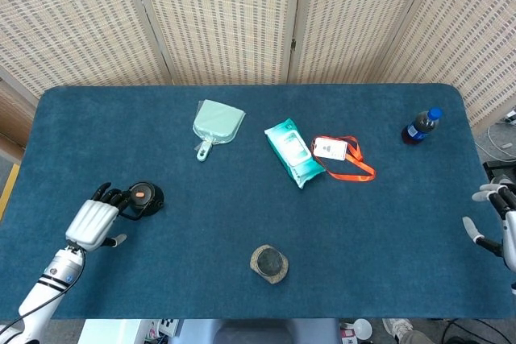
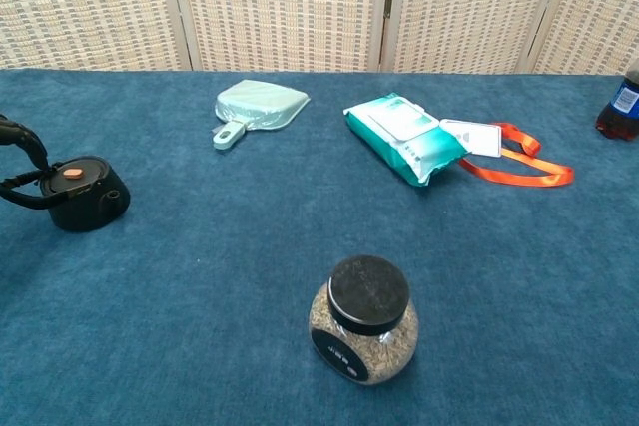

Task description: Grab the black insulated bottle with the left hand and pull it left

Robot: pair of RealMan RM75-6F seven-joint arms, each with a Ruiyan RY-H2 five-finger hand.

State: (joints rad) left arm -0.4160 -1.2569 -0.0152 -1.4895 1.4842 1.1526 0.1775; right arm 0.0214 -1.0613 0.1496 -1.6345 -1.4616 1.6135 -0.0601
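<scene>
The black insulated bottle (image 1: 143, 196) stands upright near the table's left edge, its lid carrying a small orange button; the chest view shows the bottle (image 2: 85, 205) at the left with a thin black loop running off its left side. My left hand (image 1: 95, 219) lies just left of it and a little nearer, fingers apart and curved toward the bottle without wrapping it. In the chest view only a curved black fingertip (image 2: 22, 137) shows at the left edge. Whether a finger touches the loop is unclear. My right hand (image 1: 496, 215) hangs open at the table's right edge.
A glass jar with a black lid (image 1: 268, 263) stands near the front middle. Farther back lie a mint dustpan (image 1: 216, 125), a teal wipes pack (image 1: 293, 151) and a badge on an orange lanyard (image 1: 339, 155). A dark soda bottle (image 1: 421, 126) stands at the far right.
</scene>
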